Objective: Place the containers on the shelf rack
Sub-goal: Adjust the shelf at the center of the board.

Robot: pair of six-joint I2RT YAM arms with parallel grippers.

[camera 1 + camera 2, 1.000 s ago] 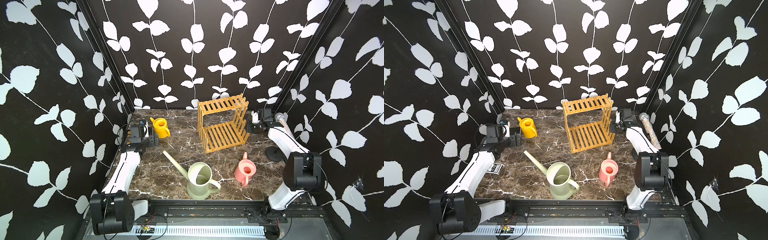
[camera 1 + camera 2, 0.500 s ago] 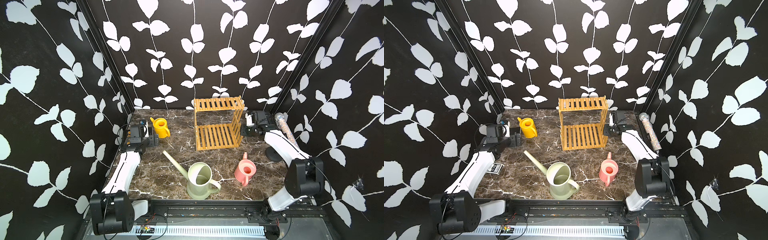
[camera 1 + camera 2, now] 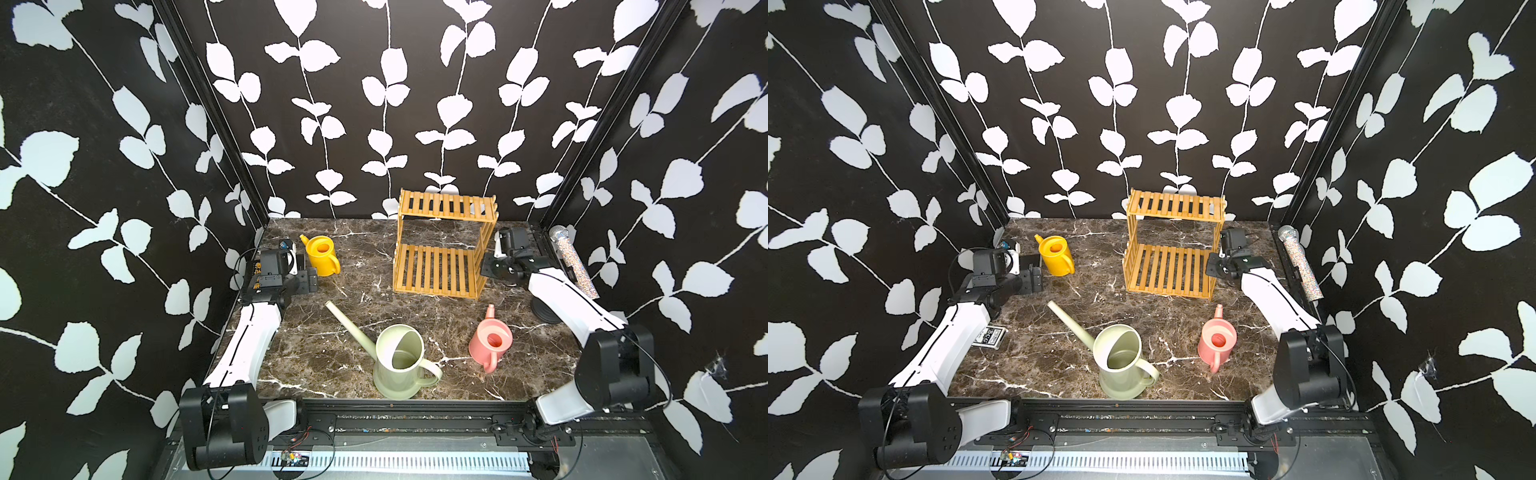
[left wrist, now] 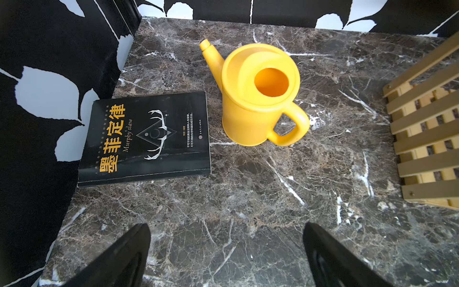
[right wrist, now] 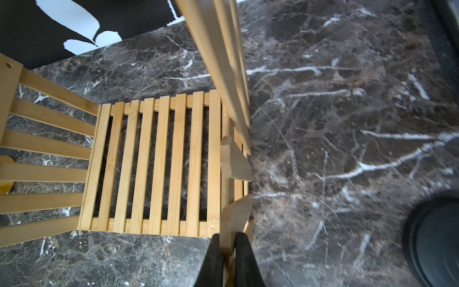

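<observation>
The wooden shelf rack (image 3: 440,266) (image 3: 1167,270) stands upright at the back right of the marble table. My right gripper (image 3: 484,266) (image 5: 227,238) is shut on a slat of the rack's right side. A small yellow can (image 3: 322,254) (image 4: 258,99) stands at the back left. My left gripper (image 3: 309,279) (image 4: 226,233) hangs open just in front of it, holding nothing. The large pale green can (image 3: 399,361) sits at the front centre with its spout pointing back left. The small pink can (image 3: 490,343) stands to the right of the green one.
A black book (image 4: 146,139) lies flat by the left wall, beside the yellow can. A glittery microphone (image 3: 573,262) leans at the right wall on a black round base (image 3: 544,309). Patterned walls close in three sides.
The rack has swung from a skewed, tilted stance to standing square. My right gripper's jaws have closed onto its side slat. The left arm has not moved.
</observation>
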